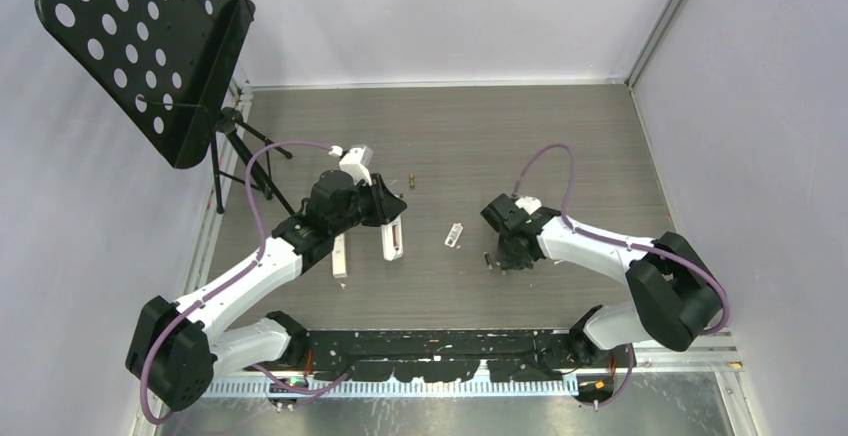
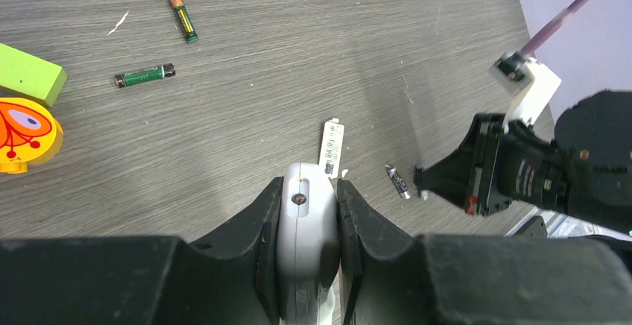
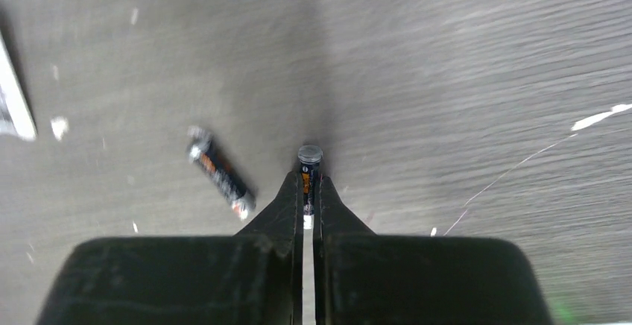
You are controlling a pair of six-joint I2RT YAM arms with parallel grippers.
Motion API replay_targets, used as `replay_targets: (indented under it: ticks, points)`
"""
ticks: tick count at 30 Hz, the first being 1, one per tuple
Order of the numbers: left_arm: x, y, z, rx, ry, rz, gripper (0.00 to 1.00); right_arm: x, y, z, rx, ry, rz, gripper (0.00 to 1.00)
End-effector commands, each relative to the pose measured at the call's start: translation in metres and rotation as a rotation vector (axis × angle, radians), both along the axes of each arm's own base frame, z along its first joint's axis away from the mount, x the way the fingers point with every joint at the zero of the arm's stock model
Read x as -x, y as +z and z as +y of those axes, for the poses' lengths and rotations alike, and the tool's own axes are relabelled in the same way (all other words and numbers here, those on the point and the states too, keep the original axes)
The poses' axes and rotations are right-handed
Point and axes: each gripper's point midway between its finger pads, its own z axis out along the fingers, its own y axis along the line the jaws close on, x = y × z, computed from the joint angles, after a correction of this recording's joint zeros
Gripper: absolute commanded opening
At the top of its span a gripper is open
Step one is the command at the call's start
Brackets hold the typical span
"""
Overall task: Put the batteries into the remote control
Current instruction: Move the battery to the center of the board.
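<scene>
My left gripper (image 1: 388, 214) (image 2: 308, 187) is shut on a white remote control (image 2: 305, 221), held edge-on; it shows in the top view (image 1: 393, 241) with its compartment open. My right gripper (image 1: 507, 256) (image 3: 308, 180) is shut on a dark battery (image 3: 308, 162), just above the table. Another dark battery (image 3: 220, 174) (image 2: 397, 181) lies on the table beside it. Two green batteries (image 2: 144, 76) (image 2: 182, 16) lie farther back. The white battery cover (image 2: 332, 146) (image 1: 454, 235) lies between the arms.
A plain off-white bar (image 1: 340, 256) lies left of the held remote. An orange-and-green toy (image 2: 22, 109) sits at the left of the left wrist view. A black music stand (image 1: 150, 46) with tripod legs (image 1: 245, 161) stands at the back left. Walls enclose the table.
</scene>
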Motion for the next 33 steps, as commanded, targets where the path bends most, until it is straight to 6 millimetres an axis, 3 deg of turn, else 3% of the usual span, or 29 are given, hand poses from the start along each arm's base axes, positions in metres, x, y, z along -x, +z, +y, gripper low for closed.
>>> replay_targets:
  ticks: [1,6,10,17,19,20,23,26,30,33]
  points:
    - [-0.004,0.013,0.003,0.006,0.007,-0.058,0.00,-0.040,0.002,-0.034,0.028,-0.354,-0.140,0.00]
    - [-0.003,0.018,0.004,0.006,0.005,-0.079,0.00,-0.086,0.023,-0.056,-0.084,-0.682,-0.326,0.00]
    - [-0.003,0.020,0.007,0.005,0.015,-0.090,0.00,-0.107,0.031,-0.052,-0.188,-0.905,-0.395,0.00]
    - [-0.004,0.021,0.006,0.007,0.015,-0.099,0.00,-0.110,0.008,-0.038,-0.232,-1.078,-0.297,0.00]
    - [-0.004,0.019,0.005,0.006,0.009,-0.095,0.00,-0.109,0.008,-0.039,-0.226,-1.086,-0.295,0.08]
    - [-0.004,0.018,0.005,0.003,0.006,-0.090,0.00,-0.109,0.009,-0.041,-0.221,-1.088,-0.303,0.14]
    - [-0.006,0.015,0.004,-0.001,0.008,-0.085,0.00,-0.112,0.025,-0.048,-0.219,-1.056,-0.361,0.46]
    - [-0.007,0.013,0.004,-0.007,0.009,-0.079,0.00,-0.121,0.055,-0.052,-0.222,-0.960,-0.451,0.63]
    - [-0.010,0.013,0.005,-0.018,0.013,-0.078,0.00,-0.133,0.098,-0.056,-0.197,-0.749,-0.578,0.71]
    - [-0.011,0.016,0.008,-0.022,0.020,-0.079,0.00,-0.146,0.128,-0.055,-0.161,-0.474,-0.688,0.74]
